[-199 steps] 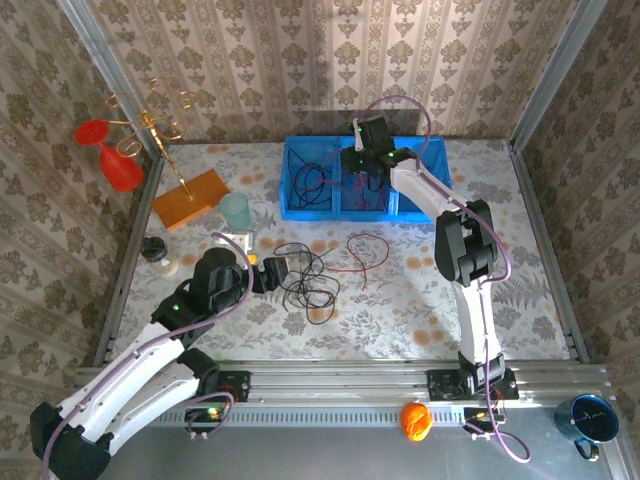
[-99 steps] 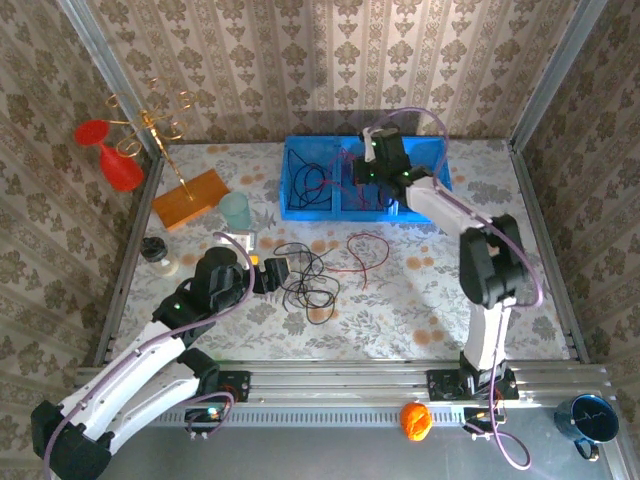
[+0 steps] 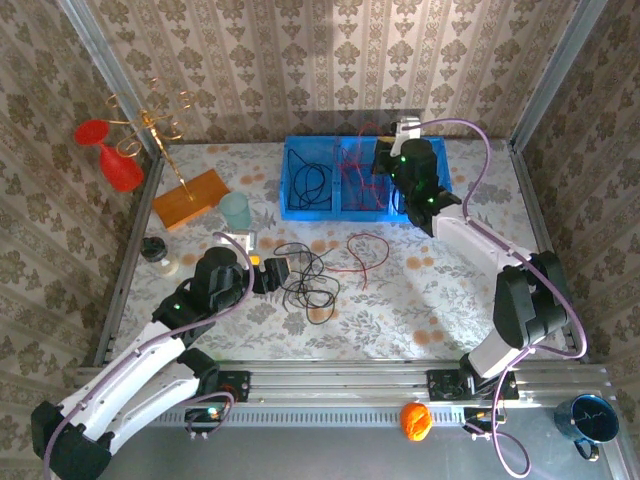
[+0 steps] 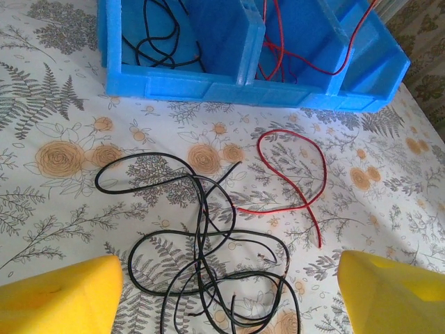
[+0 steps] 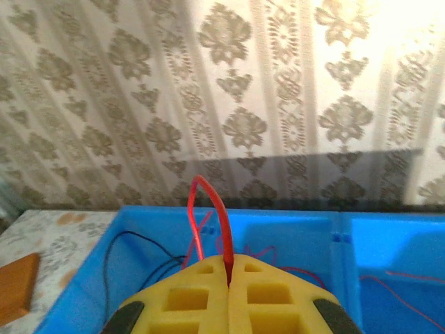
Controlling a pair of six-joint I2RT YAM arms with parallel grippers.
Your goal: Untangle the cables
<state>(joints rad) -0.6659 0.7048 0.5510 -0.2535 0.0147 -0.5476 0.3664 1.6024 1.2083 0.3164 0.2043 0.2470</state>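
- Pinching a red cable [image 5: 206,209], the right tool [image 5: 229,268] hovers over the blue bin [image 3: 330,212] at twelve o'clock.
- Black cables [image 3: 305,280] lie tangled midway across the surface [image 3: 430,290], with another red cable [image 3: 362,255] at their three o'clock.
- The left tool [image 4: 226,296] is spread at their nine o'clock.

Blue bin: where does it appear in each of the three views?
Top external: blue bin far centre of the table.
Left wrist: blue bin along the top edge.
Right wrist: blue bin across the bottom, behind the right gripper.
Shared landmark: its red cables.

Lab mock-up room: wallpapered panels [image 3: 330,60], aluminium frame [image 3: 556,75]
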